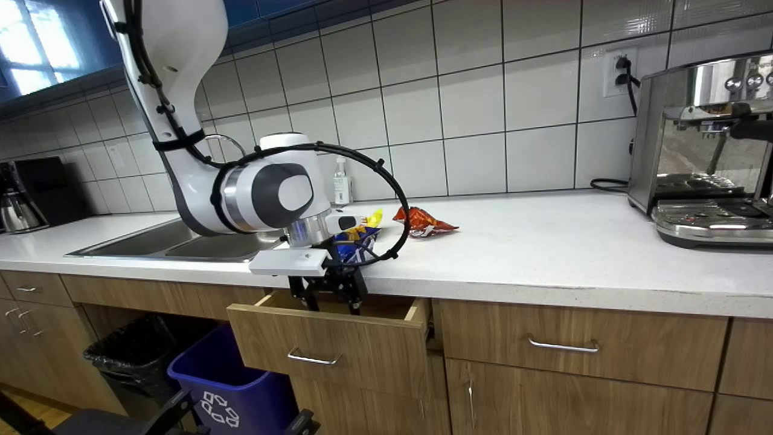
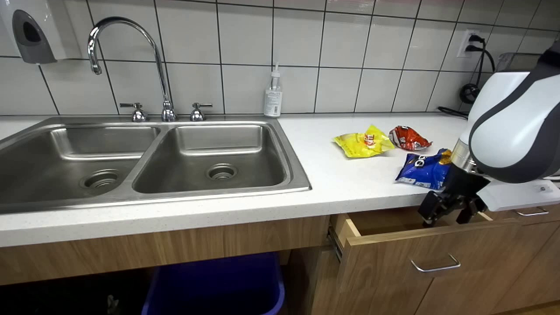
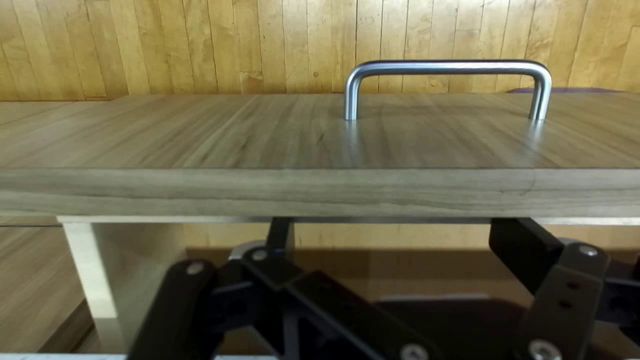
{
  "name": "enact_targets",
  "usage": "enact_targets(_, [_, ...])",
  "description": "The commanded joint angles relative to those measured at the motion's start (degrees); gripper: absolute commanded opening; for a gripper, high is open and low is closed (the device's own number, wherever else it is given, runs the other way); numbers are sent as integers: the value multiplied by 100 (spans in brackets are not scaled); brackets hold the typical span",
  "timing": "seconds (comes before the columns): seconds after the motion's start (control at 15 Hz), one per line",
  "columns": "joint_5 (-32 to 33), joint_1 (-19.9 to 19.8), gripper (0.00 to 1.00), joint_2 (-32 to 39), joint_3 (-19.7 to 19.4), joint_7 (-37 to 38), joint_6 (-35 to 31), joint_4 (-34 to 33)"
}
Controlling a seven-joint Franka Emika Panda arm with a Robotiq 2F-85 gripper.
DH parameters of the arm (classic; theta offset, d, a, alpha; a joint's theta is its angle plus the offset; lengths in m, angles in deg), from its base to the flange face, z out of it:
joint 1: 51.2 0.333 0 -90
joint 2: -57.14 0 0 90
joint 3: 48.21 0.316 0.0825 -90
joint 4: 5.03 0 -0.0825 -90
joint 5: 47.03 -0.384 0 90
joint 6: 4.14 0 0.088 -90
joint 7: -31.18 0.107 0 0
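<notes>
My gripper (image 1: 334, 309) points down into a pulled-out wooden drawer (image 1: 326, 344), its black fingertips just behind the front panel. The jaws stand wide apart with nothing between them. In the wrist view, both fingers (image 3: 517, 250) reach the inner edge of the drawer front (image 3: 320, 192); whether they touch it I cannot tell. A metal handle (image 3: 450, 67) sits on the panel's outer face. Above the gripper on the counter, a blue chip bag (image 2: 422, 168) lies close to the arm. A yellow bag (image 2: 365, 142) and a red bag (image 2: 409, 138) rest behind it.
A double sink (image 2: 293, 175) with a faucet lies beside the bags. The white counter edge (image 1: 543, 293) overhangs the drawer. A blue recycling bin (image 1: 241, 399) and a black-lined bin (image 1: 139, 350) stand below. An espresso machine (image 1: 712, 151) and a soap bottle (image 2: 273, 96) are on the counter.
</notes>
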Motion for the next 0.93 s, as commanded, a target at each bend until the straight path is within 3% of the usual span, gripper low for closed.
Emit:
enact_targets(0.0, [103,16,100,-116,-44,197,-51,223])
enact_targets(0.87, [55,148,100,-432,-117,300,-520,924])
